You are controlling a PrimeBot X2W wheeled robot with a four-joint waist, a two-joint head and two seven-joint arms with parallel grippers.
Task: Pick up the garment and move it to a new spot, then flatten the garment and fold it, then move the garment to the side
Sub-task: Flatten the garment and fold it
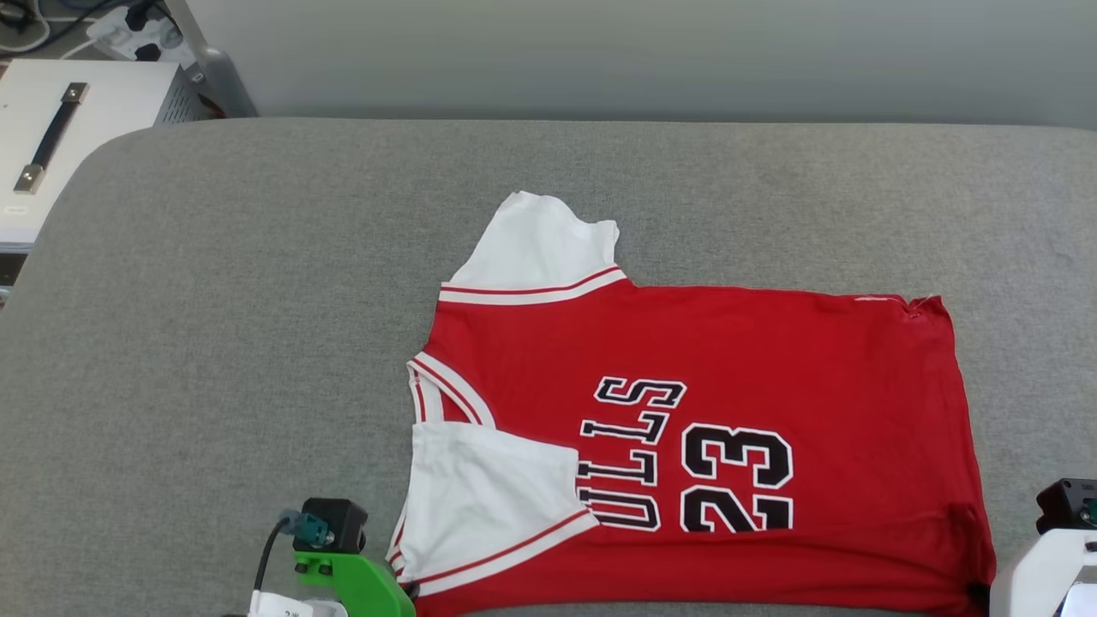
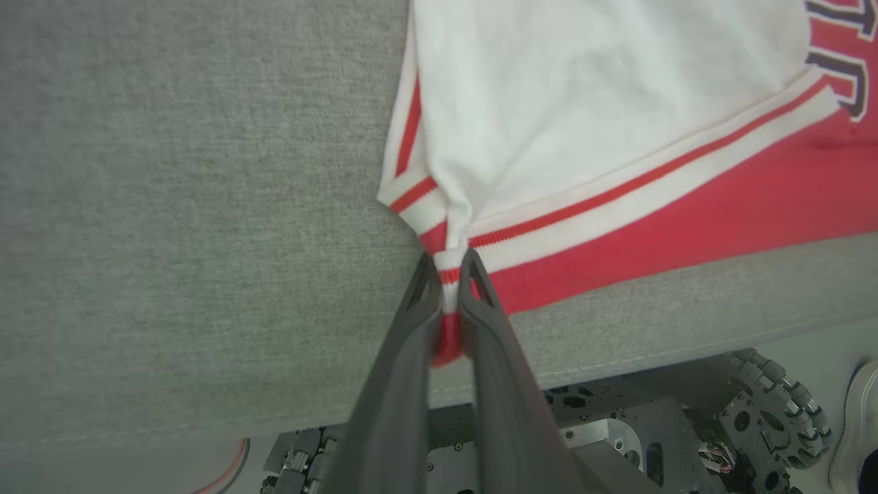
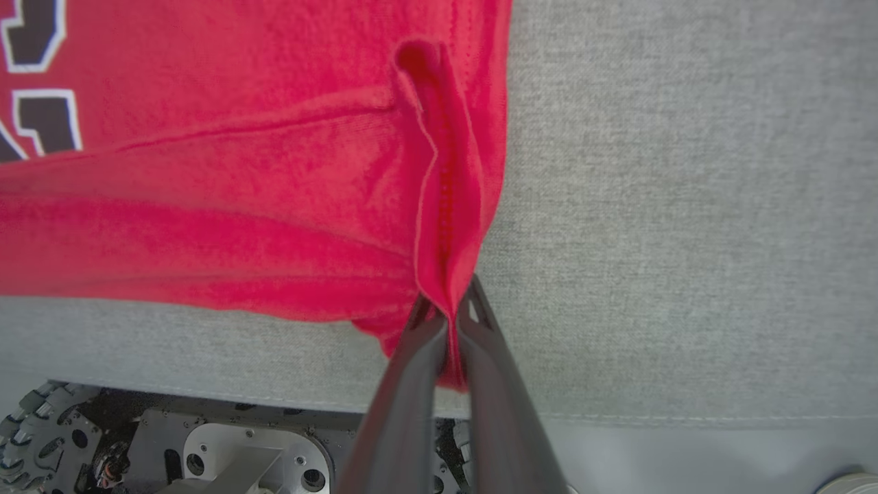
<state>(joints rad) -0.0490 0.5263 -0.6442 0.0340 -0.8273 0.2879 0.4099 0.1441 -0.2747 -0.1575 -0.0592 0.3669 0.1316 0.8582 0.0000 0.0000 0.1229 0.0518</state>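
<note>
Sideways, the garment (image 1: 754, 360) lies — collar (image 1: 447, 387) pointing left.

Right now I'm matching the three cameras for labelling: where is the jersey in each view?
Head view: the garment lies centre-right on the grey cushion, reaching the bottom edge.
Left wrist view: the garment sits upper right, a striped corner pinched in the left gripper.
Right wrist view: the garment sits upper left, a red corner pinched in the right gripper.
Shared landmark: the black chest print.
</note>
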